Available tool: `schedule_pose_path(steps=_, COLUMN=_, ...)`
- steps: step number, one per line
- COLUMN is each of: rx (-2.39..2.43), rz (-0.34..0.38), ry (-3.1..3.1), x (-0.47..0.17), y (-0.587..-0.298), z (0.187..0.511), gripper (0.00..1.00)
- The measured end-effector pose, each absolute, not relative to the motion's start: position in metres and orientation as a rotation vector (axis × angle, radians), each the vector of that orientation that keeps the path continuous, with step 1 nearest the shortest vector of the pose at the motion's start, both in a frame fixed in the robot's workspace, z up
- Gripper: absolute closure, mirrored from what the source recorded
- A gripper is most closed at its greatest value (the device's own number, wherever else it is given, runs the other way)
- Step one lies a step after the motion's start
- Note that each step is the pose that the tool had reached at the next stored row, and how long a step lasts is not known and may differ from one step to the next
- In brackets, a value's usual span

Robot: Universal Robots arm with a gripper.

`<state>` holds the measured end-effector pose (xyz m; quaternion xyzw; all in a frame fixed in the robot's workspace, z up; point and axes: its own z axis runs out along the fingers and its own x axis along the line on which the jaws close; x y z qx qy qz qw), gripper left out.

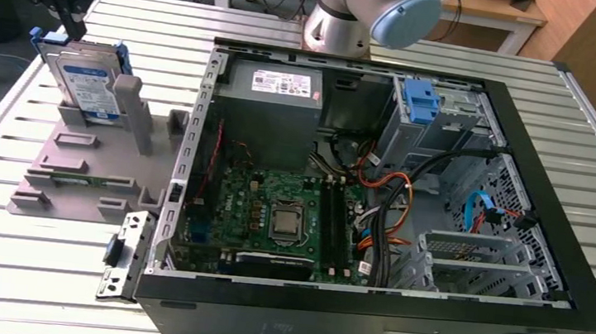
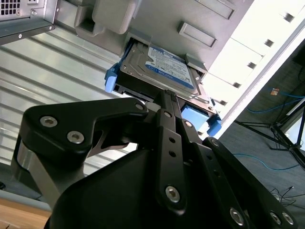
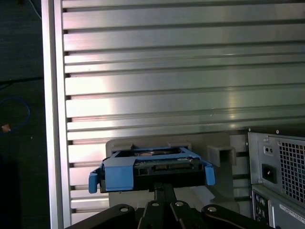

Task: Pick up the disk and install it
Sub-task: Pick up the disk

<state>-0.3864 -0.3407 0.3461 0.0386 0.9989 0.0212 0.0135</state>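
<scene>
Over the grey fixture (image 1: 65,167) on the worktop (image 1: 1,252), at the exterior view's left of the open PC case (image 1: 372,312), my end effector (image 1: 73,25) hangs just above the disk (image 1: 85,82). Disk stands upright on edge in the fixture. Both wrist views: end effector (image 2: 167,98) (image 3: 162,188) drawn closed, tips at the disk's (image 2: 159,69) (image 3: 152,169) blue-railed edge; contact unclear.

Silver-grey tubular arm (image 1: 336,21) with pale-blue round joint cap (image 1: 406,18); black gripper (image 2: 167,95), its linked bars studded with silver screws (image 2: 172,192).
</scene>
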Motion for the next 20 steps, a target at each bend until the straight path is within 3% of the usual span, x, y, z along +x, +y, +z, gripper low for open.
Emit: schedule_pose_path(steps=20, rx=-0.076, rz=0.069, ry=3.116, x=-0.3864, y=-0.3407, z=0.3460, gripper=0.89)
